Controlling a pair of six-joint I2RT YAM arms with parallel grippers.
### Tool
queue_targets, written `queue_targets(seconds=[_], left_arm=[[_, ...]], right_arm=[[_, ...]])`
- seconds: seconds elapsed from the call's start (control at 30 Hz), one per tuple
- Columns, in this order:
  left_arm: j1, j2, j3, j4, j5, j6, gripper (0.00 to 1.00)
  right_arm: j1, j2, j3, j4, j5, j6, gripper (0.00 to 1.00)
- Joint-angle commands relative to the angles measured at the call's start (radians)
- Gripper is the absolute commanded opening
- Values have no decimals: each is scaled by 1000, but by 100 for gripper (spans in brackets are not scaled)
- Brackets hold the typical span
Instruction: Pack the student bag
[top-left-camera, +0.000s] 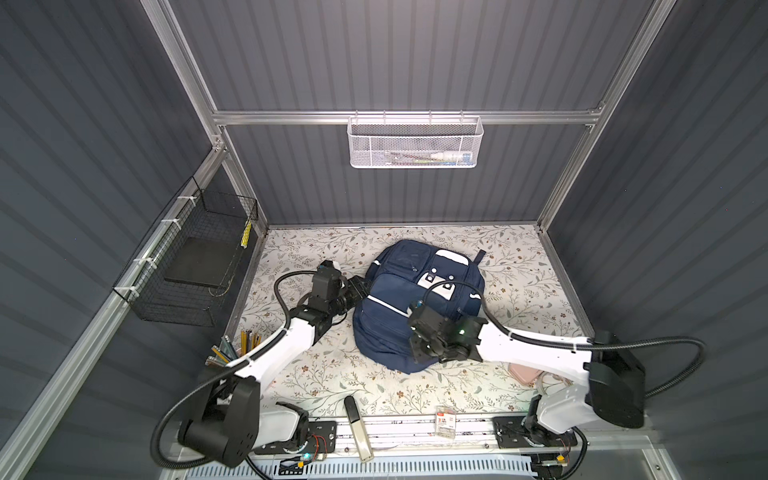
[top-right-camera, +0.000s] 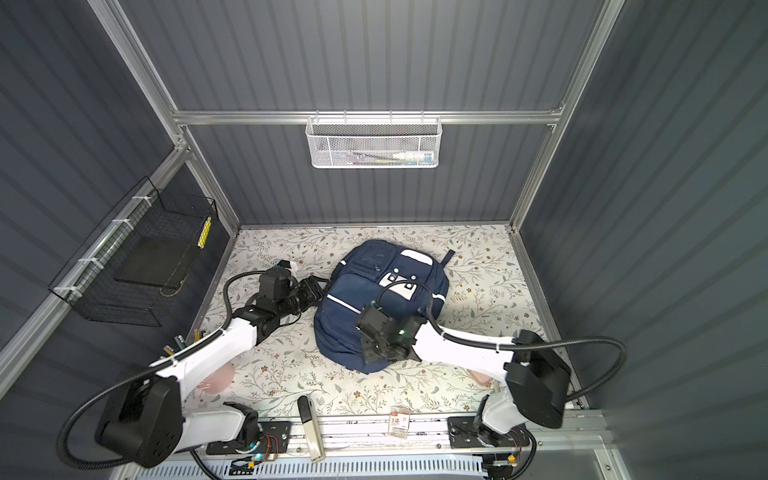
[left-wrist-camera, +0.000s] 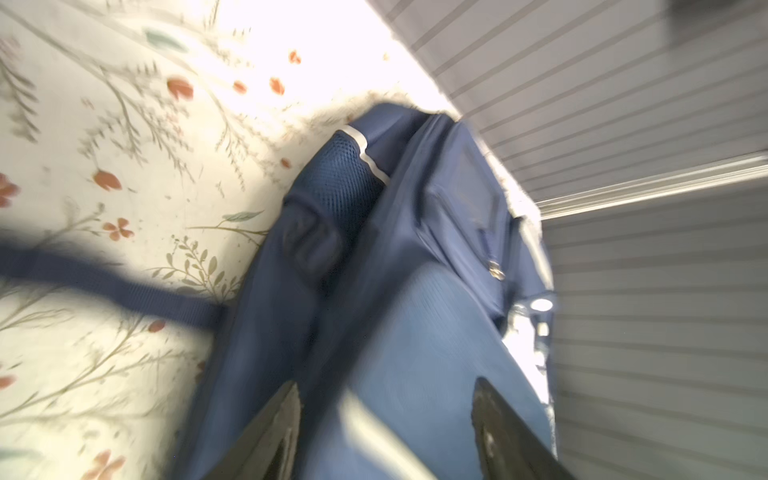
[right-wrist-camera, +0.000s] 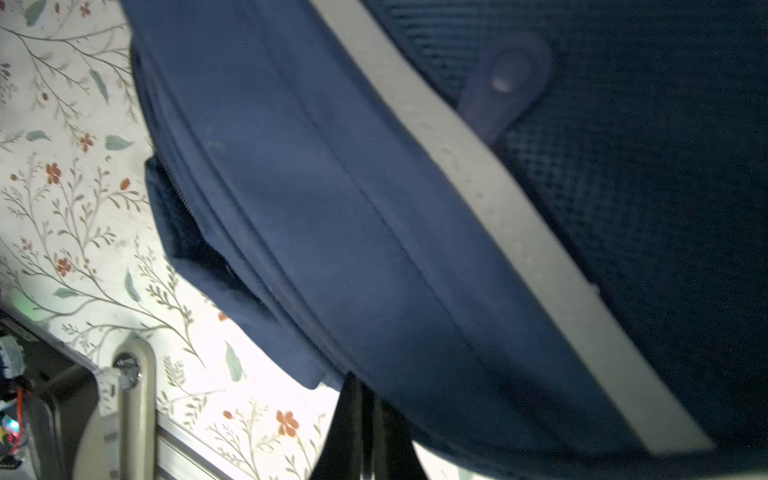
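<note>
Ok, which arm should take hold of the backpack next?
Probably left. The left gripper is open, right at the side of the student bag. The right gripper is shut at the bag's near end and would have to open first.

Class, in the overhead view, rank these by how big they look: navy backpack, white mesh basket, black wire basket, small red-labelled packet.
In a top view:
1-2: navy backpack and black wire basket, much alike, left unranked; the basket hangs above the table, nearer the camera.
3: white mesh basket.
4: packet.
</note>
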Motion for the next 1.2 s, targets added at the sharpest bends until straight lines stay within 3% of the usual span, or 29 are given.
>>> queue_targets(seconds=[0.0, 0.17, 0.37, 0.47, 0.53, 0.57, 0.73, 0.93, 1.07, 1.17], left_arm=[[-9, -97, -93, -74, 31, -38, 67], [-71, -150, -194, 18, 54, -167, 68], [-146, 27, -108, 161, 70, -167, 66], [-158, 81, -112, 231, 98, -185, 36], [-156, 65, -104, 209, 76, -169, 7], [-154, 50, -92, 165, 59, -149, 0], [-94, -4, -66, 52, 91, -88, 0], [-45, -18, -68, 32, 129, -67, 0], [-70, 19, -79, 105, 178, -102, 0], [-79, 7, -88, 101, 177, -105, 0]], right_arm=[[-4, 82, 115, 104, -31, -1, 0], [15, 142, 188, 129, -51, -6, 0], [58, 154, 171, 140, -53, -8, 0], [57, 136, 146, 133, -38, 9, 0], [52, 113, 113, 108, -5, 22, 0], [42, 94, 90, 86, 14, 24, 0], [-65, -54, -80, -30, 88, 0, 0], [-264, -224, -216, -21, 50, -113, 0], [-407, -170, -173, 20, 47, -208, 0], [-432, -132, -107, 5, 75, -250, 0]])
